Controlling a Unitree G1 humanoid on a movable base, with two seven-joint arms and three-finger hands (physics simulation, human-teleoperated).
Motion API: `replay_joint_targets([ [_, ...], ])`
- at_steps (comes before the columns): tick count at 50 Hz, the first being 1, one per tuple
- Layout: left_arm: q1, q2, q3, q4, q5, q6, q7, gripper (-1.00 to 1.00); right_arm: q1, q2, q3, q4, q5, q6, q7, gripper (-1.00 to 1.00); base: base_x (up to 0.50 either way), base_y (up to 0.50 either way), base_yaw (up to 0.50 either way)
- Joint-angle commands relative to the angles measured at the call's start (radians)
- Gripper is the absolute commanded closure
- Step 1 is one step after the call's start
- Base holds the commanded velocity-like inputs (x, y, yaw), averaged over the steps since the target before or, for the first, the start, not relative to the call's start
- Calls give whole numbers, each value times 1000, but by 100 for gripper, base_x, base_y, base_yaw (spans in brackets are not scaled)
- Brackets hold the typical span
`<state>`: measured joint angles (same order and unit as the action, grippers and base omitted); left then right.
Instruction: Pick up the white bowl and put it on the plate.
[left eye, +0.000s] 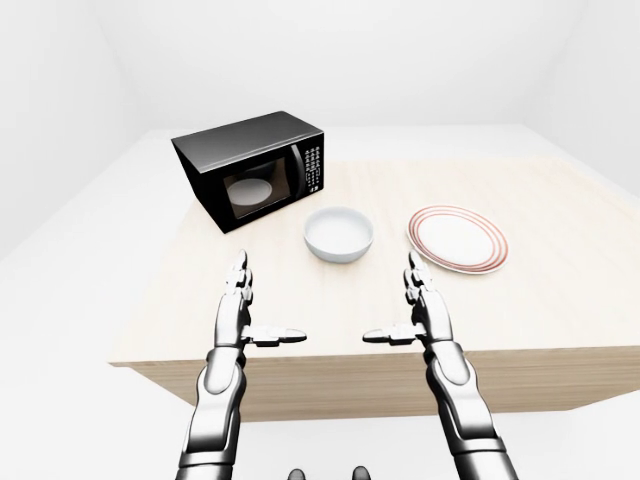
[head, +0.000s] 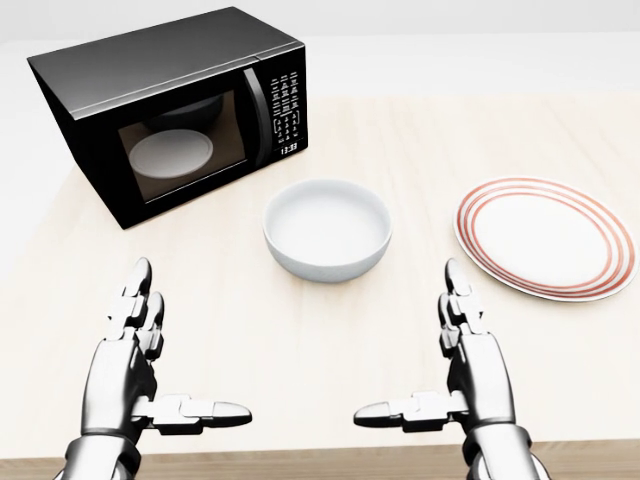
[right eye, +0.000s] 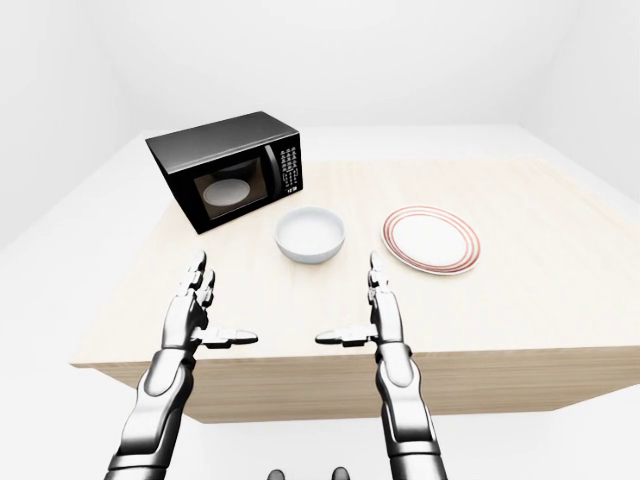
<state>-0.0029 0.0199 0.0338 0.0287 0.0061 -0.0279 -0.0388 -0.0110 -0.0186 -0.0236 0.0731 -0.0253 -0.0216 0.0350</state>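
The white bowl (head: 327, 230) stands upright and empty on the light wooden table (head: 430, 140), in the middle of the head view. The white plate (head: 545, 238) with red rings lies flat to the bowl's right, apart from it. My left hand (head: 170, 355) is open at the lower left, fingers straight and thumb out, below and left of the bowl. My right hand (head: 425, 355) is open at the lower right, below the gap between bowl and plate. Neither hand touches anything.
A black microwave (head: 170, 110) with its door shut stands at the upper left, close to the bowl; a white dish shows through its window. The table's near edge (left eye: 350, 365) runs just under my wrists. White floor and walls surround the table.
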Motion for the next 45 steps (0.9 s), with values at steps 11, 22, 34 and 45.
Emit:
replay_joint_targets([
  [11, 4, 0, -2, -12, 1, 7, -1, -100, -1, 1, 5, 21, -15, -16, -2, -100, 5, 0, 0],
  [22, 1, -1, -2, 4, 3, -5, -1, -100, -1, 1, 7, 24, -22, -19, -3, -100, 27, 0, 0],
  [34, 0, 0, -1, 10, 3, -10, -1, -100, -1, 2, 8, 29, -25, -23, -5, -100, 29, 0, 0],
  [45, 1, 0, -2, 6, 3, -8, -1, -100, -2, 2, 9, 33, -28, -22, -5, -100, 28, 0, 0],
])
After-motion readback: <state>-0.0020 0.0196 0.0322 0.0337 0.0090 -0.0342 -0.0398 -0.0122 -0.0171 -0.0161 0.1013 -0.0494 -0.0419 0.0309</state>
